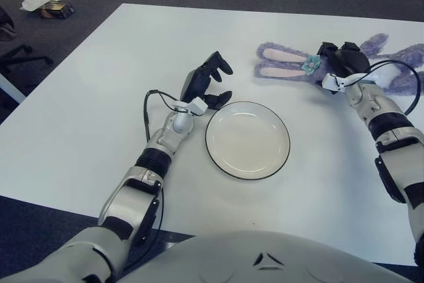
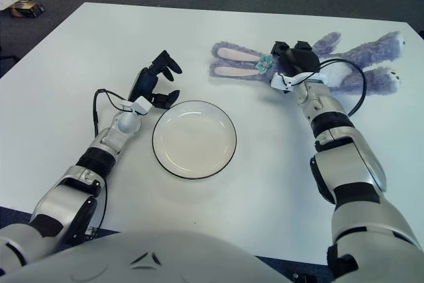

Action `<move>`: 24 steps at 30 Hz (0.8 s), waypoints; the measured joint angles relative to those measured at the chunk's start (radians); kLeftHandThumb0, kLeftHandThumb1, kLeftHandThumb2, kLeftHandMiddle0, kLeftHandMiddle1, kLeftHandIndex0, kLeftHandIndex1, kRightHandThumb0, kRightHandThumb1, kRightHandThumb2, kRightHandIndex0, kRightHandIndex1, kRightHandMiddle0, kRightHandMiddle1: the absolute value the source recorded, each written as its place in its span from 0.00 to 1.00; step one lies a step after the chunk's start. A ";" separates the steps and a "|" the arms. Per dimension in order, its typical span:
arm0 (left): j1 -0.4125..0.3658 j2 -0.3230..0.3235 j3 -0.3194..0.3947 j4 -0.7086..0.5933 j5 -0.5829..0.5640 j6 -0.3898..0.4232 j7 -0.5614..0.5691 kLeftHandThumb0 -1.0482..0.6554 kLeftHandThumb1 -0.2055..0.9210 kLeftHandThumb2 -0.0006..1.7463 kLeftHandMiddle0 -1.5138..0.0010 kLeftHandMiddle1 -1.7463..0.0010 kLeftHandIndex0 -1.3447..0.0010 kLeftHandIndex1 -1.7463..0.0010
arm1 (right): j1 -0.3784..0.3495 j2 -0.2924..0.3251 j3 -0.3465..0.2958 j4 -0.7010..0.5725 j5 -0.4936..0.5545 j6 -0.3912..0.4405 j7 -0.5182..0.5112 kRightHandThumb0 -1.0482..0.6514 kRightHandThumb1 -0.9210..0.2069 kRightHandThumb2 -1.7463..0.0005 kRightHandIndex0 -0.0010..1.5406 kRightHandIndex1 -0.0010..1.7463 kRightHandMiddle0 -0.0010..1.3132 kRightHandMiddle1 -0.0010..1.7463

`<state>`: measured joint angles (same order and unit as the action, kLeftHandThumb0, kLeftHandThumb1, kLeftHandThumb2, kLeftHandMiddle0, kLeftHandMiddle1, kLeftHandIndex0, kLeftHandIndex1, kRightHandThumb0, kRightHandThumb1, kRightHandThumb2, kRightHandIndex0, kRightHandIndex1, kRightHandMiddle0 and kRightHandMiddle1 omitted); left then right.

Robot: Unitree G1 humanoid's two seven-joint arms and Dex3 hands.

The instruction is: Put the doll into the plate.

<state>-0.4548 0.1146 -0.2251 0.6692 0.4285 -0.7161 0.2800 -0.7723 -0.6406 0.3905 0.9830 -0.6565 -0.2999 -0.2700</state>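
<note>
Right hand (image 2: 295, 57) sits on the doll (image 2: 344, 54) — grip unclear; left hand (image 1: 207, 81) spread, empty, beside the plate (image 1: 246, 140).

Doll (image 2: 344, 54) fuzzy plush; plate (image 1: 247, 140) glossy; table (image 1: 93, 97) matt.

Bright even overhead light, soft shadows, sharp

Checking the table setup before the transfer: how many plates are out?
1. The plate sits mid-table, between the left hand and the purple doll, which the right hand covers. No others visible.
</note>
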 measured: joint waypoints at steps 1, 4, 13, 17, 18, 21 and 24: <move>-0.001 0.003 0.001 0.003 -0.002 0.001 -0.005 0.61 0.57 0.66 0.64 0.04 0.77 0.00 | 0.009 -0.005 -0.005 -0.025 0.003 0.006 0.013 0.94 0.70 0.12 0.49 1.00 0.77 1.00; -0.005 0.011 0.007 0.003 -0.015 0.020 -0.029 0.61 0.58 0.65 0.65 0.05 0.77 0.00 | 0.054 -0.020 -0.024 -0.137 0.010 0.037 0.067 0.94 0.71 0.11 0.50 1.00 0.78 1.00; -0.004 0.047 0.029 -0.039 -0.045 0.154 -0.119 0.61 0.66 0.59 0.67 0.07 0.81 0.00 | 0.133 -0.035 -0.071 -0.355 0.027 0.052 0.185 0.94 0.71 0.11 0.50 1.00 0.81 1.00; -0.009 0.074 0.039 -0.034 -0.045 0.229 -0.139 0.61 0.70 0.56 0.68 0.06 0.85 0.00 | 0.142 -0.035 -0.094 -0.421 0.048 0.047 0.218 0.94 0.71 0.11 0.50 1.00 0.82 1.00; -0.014 0.079 0.042 -0.027 -0.050 0.241 -0.142 0.61 0.71 0.55 0.69 0.06 0.86 0.00 | 0.145 -0.035 -0.102 -0.440 0.052 0.047 0.230 0.94 0.71 0.11 0.50 1.00 0.82 1.00; -0.041 0.087 0.053 0.004 -0.068 0.265 -0.156 0.61 0.72 0.55 0.69 0.05 0.87 0.00 | 0.153 -0.037 -0.125 -0.505 0.063 0.048 0.263 0.94 0.71 0.11 0.50 1.00 0.82 1.00; -0.086 0.081 0.065 0.068 -0.096 0.277 -0.168 0.61 0.72 0.55 0.69 0.04 0.88 0.00 | 0.165 -0.040 -0.144 -0.593 0.069 0.060 0.301 0.94 0.71 0.11 0.50 1.00 0.81 1.00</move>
<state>-0.5406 0.1954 -0.1603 0.7368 0.3328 -0.4387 0.1120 -0.6068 -0.6804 0.2463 0.3899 -0.5880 -0.2394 0.0307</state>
